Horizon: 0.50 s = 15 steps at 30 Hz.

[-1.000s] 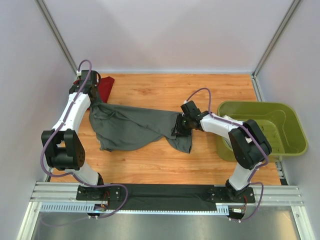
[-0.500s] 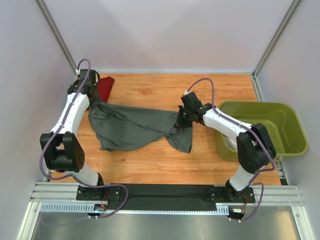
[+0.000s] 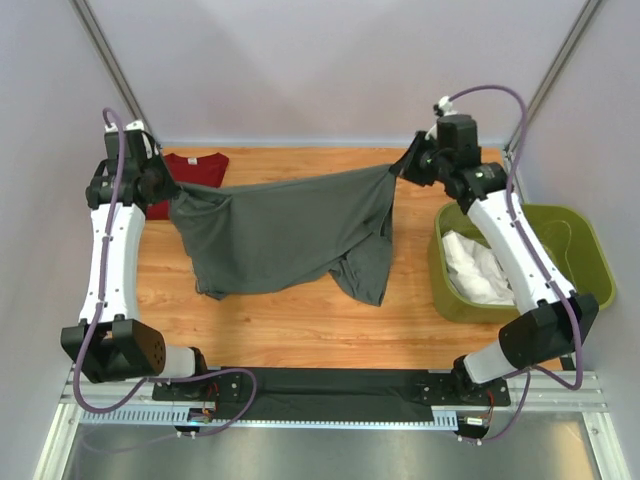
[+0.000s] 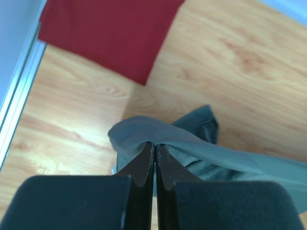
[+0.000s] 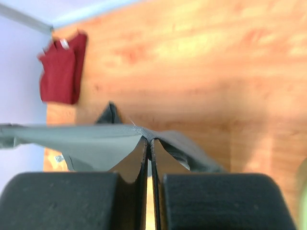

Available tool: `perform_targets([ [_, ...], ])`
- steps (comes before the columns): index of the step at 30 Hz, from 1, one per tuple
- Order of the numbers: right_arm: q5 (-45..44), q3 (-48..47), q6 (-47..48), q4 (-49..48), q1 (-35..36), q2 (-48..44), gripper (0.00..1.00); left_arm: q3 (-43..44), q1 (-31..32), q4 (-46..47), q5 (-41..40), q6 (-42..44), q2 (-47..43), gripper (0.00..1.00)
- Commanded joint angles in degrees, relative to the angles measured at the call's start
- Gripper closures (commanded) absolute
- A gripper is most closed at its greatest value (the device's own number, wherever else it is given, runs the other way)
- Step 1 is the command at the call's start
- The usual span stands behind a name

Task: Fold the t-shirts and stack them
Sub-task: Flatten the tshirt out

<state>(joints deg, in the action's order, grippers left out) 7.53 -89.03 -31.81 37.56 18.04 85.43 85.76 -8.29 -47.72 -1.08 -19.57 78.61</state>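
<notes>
The dark grey t-shirt (image 3: 285, 230) hangs stretched between both arms above the table, its lower part sagging toward the wood. My left gripper (image 3: 168, 196) is shut on its left edge, and in the left wrist view the fabric (image 4: 158, 136) bunches over the pinched tips of that gripper (image 4: 154, 144). My right gripper (image 3: 405, 166) is shut on the shirt's right edge, where the grey cloth (image 5: 91, 141) drapes over the closed tips of the gripper (image 5: 147, 140). The dark red t-shirt (image 3: 190, 170) lies flat at the far left corner, also in the wrist views (image 4: 105, 31) (image 5: 60, 72).
An olive-green plastic basket (image 3: 590, 260) stands at the right edge of the table with white cloth (image 3: 478, 270) in it. The wooden tabletop (image 3: 300, 320) is walled by pale panels at the back and sides. A black strip (image 3: 330, 390) runs along the near edge between the arm bases.
My right gripper closed on the grey shirt's edge, then rose and swung to the far right. My left arm lifted too, so the shirt now hangs spread between them, uncovering more of the red shirt.
</notes>
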Motion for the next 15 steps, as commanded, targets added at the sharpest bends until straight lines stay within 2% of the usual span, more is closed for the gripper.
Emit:
perform_targets([
  [1, -0.32, -9.3, 4.74, 1.11, -3.36, -0.88, 1.0, 6.26, 0.21, -2.53, 6.7, 1.03, -2.06, 1.0],
  [3, -0.76, -11.41, 5.44, 2.16, -4.5, 0.79, 1.0, 7.23, 0.21, -4.38, 7.67, -0.1, -2.49, 1.0],
  [6, -0.5, -12.31, 5.97, 3.13, -6.35, 2.55, 0.99, 3.65, 0.12, -6.06, 7.76, -2.91, -4.68, 1.0],
  [12, 3.18, -5.11, 5.62, 2.35, -7.94, 5.1, 1.0, -13.91, -0.14, -7.29, 10.13, -7.93, -8.11, 1.0],
  [15, 6.61, 0.78, 4.39, 0.24, -7.76, 6.33, 1.0, -18.94, -0.14, -7.91, 10.14, -8.03, -10.05, 1.0],
])
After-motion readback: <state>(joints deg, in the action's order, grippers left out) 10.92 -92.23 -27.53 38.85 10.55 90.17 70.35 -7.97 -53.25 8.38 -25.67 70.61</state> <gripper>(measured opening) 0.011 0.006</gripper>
